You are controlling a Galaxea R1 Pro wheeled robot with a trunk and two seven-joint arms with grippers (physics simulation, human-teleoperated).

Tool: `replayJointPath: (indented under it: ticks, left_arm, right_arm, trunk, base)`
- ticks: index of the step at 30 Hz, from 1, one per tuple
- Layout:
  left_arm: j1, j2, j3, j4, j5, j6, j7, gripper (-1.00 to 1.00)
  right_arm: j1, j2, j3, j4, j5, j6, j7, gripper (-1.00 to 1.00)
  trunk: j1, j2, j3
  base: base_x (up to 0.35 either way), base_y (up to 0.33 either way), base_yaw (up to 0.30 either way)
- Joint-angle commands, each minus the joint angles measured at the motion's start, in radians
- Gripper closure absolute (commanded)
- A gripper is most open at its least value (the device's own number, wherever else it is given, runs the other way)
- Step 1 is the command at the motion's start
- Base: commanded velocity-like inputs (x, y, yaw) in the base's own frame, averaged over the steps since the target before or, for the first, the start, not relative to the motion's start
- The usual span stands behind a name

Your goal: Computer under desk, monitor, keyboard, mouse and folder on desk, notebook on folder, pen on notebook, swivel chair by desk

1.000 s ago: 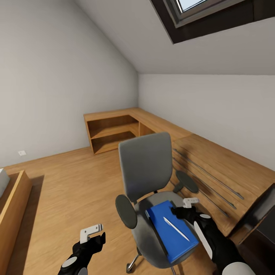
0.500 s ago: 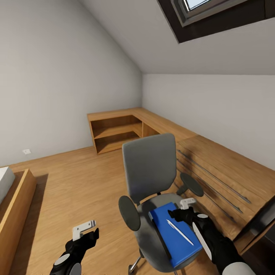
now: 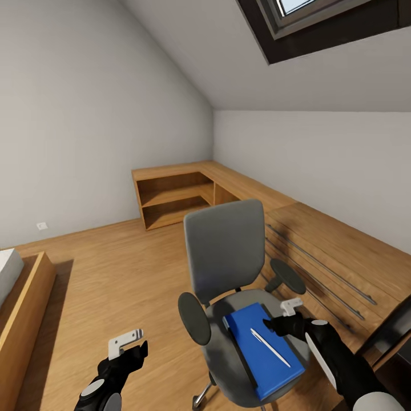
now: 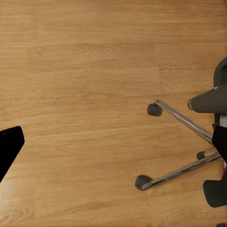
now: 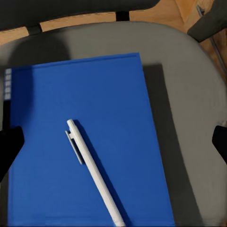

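Note:
The grey swivel chair (image 3: 224,251) stands in mid-floor with its back toward the far corner. On its seat (image 5: 189,113) lies the blue folder (image 3: 264,349) (image 5: 85,137), and the white pen (image 3: 269,347) (image 5: 92,172) rests diagonally on top of it. A dark strip runs under the folder's left edge; I cannot tell whether it is the notebook. My right gripper (image 3: 290,317) (image 5: 113,144) hovers open over the folder's far right corner, touching nothing. My left gripper (image 3: 129,346) is open above the floor, left of the chair's chrome base (image 4: 182,118). A dark desk corner (image 3: 394,328) shows at the right edge.
A low oak shelf unit (image 3: 171,197) fills the far corner, and it continues as a long oak dresser (image 3: 334,251) with metal bar handles along the right wall. A wooden bed frame (image 3: 25,308) sits at the left. Open plank floor (image 3: 114,268) lies left of the chair.
The head view shifted slightly. My right gripper moved right and a little toward me, off the folder's far corner. The left gripper has held still over the last half second.

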Motion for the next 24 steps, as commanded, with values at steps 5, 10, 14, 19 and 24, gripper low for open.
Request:
replayJointPath:
  ticks: [5,10,14,19,24]
  left_arm:
    - [0.0,0.0,-0.001,-0.002,0.01,0.001,0.009,-1.0]
    - [0.0,0.0,-0.001,-0.003,0.01,0.0,0.009,-1.0]
    - [0.0,0.0,-0.002,-0.003,0.01,0.0,0.009,-1.0]
    - [0.0,0.0,-0.003,-0.003,0.01,0.001,0.009,-1.0]
    - [0.0,0.0,-0.004,-0.003,0.01,0.0,0.009,-1.0]
  right_arm:
    - [-0.001,-0.01,0.001,-0.004,0.002,0.046,0.017,-1.0]
    - [-0.002,-0.014,0.002,-0.005,0.007,0.086,0.02,-1.0]
    - [-0.002,-0.015,0.001,-0.006,0.01,0.14,0.022,-1.0]
    - [-0.003,-0.014,0.001,-0.008,0.011,0.205,0.021,-1.0]
    - [-0.003,-0.011,0.002,-0.008,0.008,0.233,0.028,-1.0]
  trunk:
    - [0.0,-0.001,-0.001]
    - [0.0,-0.001,-0.001]
    - [0.0,-0.001,-0.001]
    - [0.0,-0.001,-0.001]
    - [0.0,-0.001,-0.001]
  base:
    - [0.0,0.0,0.0]
    - [0.0,0.0,0.0]
    - [0.0,0.0,0.0]
    - [0.0,0.0,0.0]
    - [0.0,0.0,0.0]
